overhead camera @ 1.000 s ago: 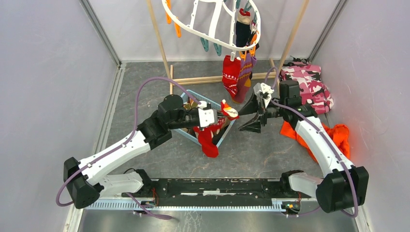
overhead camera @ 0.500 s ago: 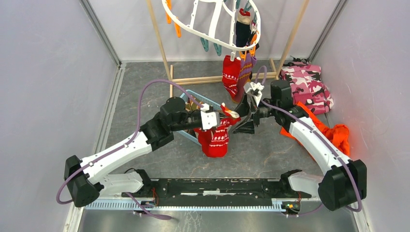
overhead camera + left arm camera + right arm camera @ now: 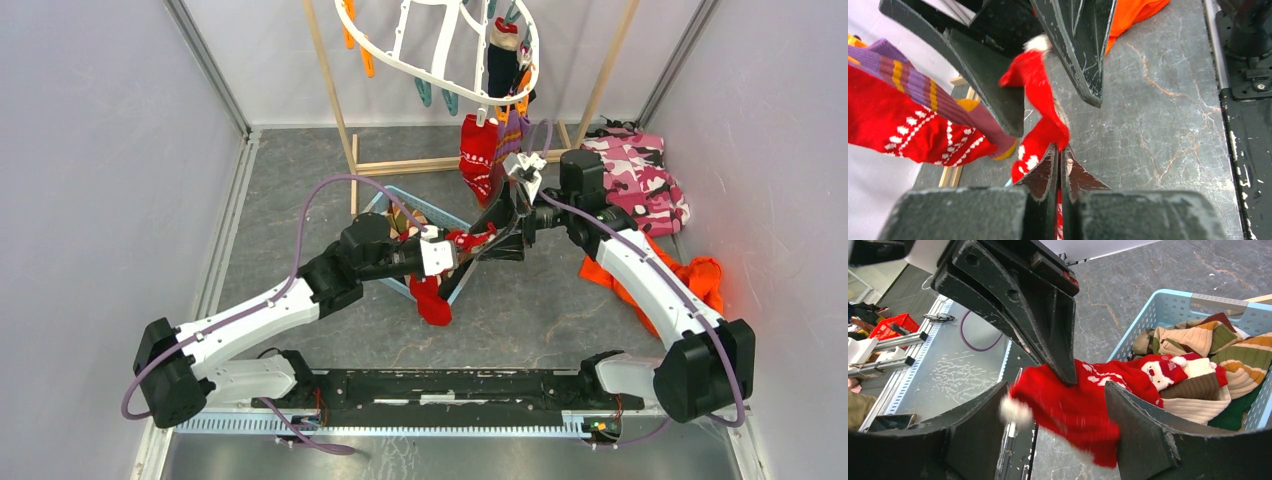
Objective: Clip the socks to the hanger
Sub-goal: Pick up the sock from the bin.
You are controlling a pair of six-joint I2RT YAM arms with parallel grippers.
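Left fingers (image 3: 1045,175) clenched on red sock (image 3: 1040,100); right fingers (image 3: 1143,440) spread wide, straddling sock's free end, at 2 o'clock from left.

A grey marbled table (image 3: 290,210) fills the floor of the walled cell. Near its centre sits 1 light-blue perforated basket (image 3: 1158,310), turned at an angle. At 12 o'clock the base bar of a light wooden rack (image 3: 420,165) rests on it. At 2 o'clock lies a pink camouflage garment (image 3: 640,175), bunched by the wall. At 4 o'clock an orange cloth (image 3: 700,280) lies crumpled, near that garment. At 6 o'clock a black base rail (image 3: 450,385) spans the near edge.
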